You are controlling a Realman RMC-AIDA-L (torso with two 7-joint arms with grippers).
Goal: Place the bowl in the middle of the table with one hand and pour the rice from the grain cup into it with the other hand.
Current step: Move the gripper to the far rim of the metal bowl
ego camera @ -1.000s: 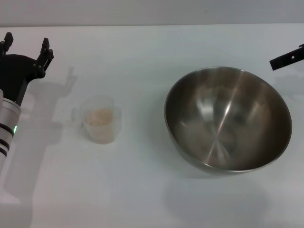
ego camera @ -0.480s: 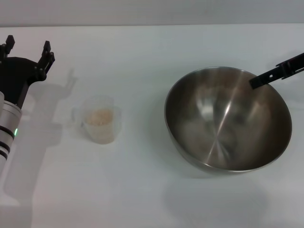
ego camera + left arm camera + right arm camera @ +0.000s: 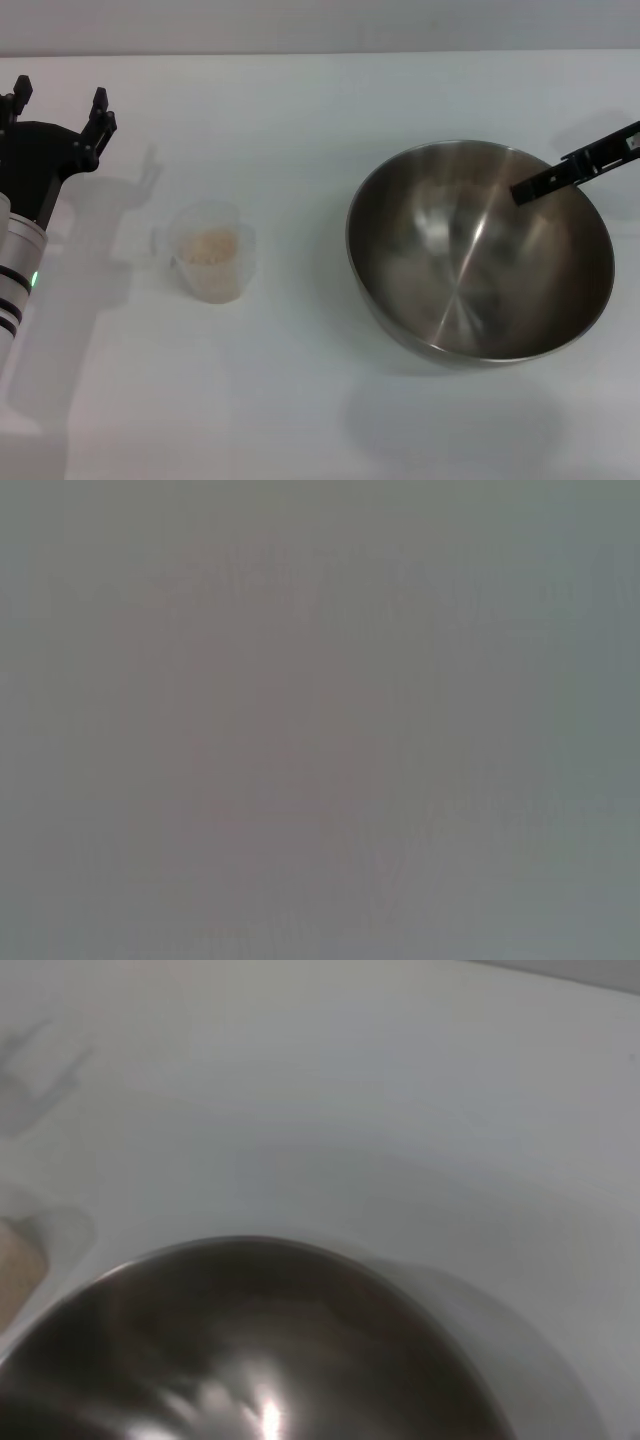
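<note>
Right gripper (image 3: pixel 520 191) (spread unclear) has reached farther over bowl (image 3: pixel 470 300); no labels.

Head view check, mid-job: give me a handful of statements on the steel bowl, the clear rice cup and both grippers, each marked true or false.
1. The large round stainless-steel bowl holds rice. False: its inside shows bare metal.
2. The small transparent plastic grain cup stands upright on the plain white table, with pale rice inside. True.
3. The black left gripper is shut on the cup. False: it is at the table's left edge, apart from the cup, fingers spread and holding nothing.
4. The black right gripper reaches over the bowl's far right rim. True.
5. The cup sits to the bowl's left, with bare table between them. True.
6. The bowl lies upside down. False: its open side faces up.
</note>
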